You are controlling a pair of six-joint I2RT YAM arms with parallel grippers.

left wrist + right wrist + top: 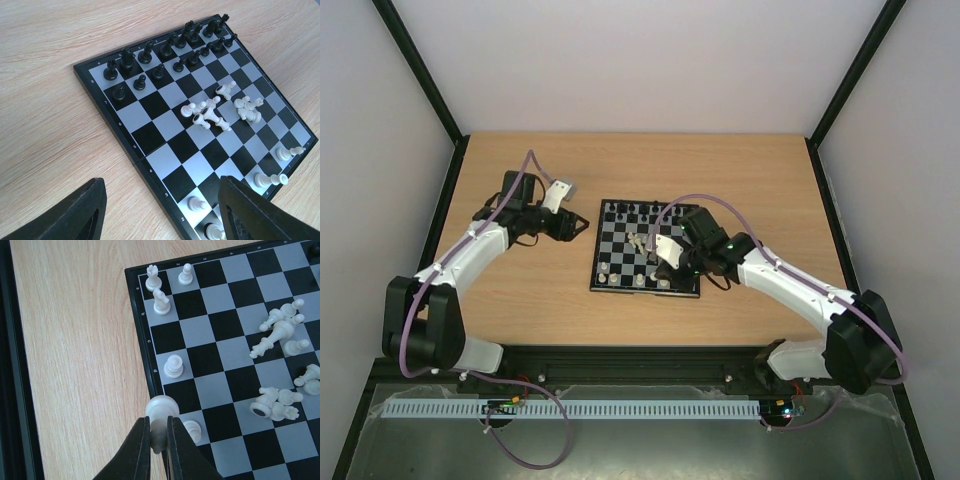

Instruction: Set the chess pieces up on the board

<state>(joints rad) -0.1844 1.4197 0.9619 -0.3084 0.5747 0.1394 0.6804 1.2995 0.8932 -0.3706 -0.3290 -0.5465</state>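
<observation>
Right pincer (159, 440) clenched on a white chess piece (161, 408) near the board's (145, 340) 6 o'clock edge; left pincer (160, 212) released, 9 o'clock side.

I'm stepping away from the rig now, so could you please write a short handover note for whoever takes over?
Left claw: open, empty, beside the board.
Right claw: shut on a white piece at the board's near edge.
Done: black pieces stand in two far rows; a few standing white pieces along the near edge.
Left: place the held piece, then the fallen white pieces heaped mid-board.
</observation>
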